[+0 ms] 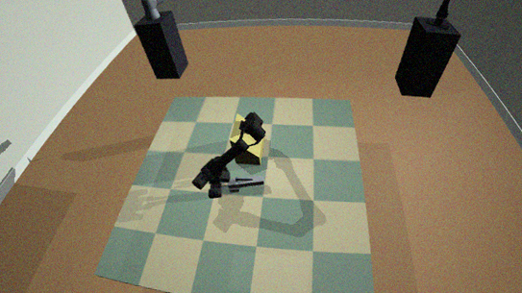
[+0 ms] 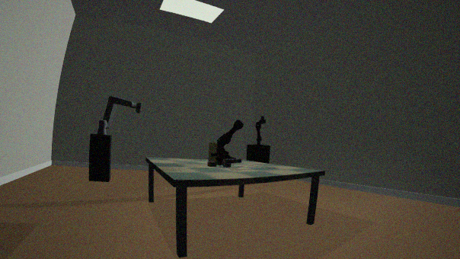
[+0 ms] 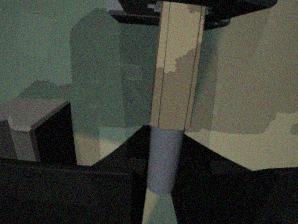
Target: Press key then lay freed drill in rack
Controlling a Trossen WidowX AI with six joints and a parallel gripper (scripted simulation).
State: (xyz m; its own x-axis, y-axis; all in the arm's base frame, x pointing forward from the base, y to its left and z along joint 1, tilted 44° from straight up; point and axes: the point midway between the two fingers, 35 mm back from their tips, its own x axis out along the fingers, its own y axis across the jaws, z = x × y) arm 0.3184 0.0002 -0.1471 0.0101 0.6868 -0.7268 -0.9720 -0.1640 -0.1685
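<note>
My gripper point(image 3: 156, 133) is shut on a blue-grey round rod point(image 3: 165, 162), apparently one end of the drill. A long tan bar point(image 3: 177, 95) continues straight from the rod to a dark piece point(image 3: 200, 10) at the top edge of the wrist view. Whether the bar is clear of that piece is hidden. A grey box-shaped block point(image 3: 42, 110) stands left of the rod. In the top view, thin dark grey bars point(image 1: 253, 184) lie beside the low part of the arm. The key and the rack cannot be told apart surely.
A yellow block point(image 1: 255, 148) point(image 2: 212, 149) stands close beside my arm point(image 1: 230, 156) point(image 2: 228, 137), partly hidden by it in the top view. The table has a green and cream checkered top point(image 1: 280, 273) point(image 2: 198, 175). Black pedestals point(image 1: 164, 49) point(image 1: 423, 65) stand beyond the table.
</note>
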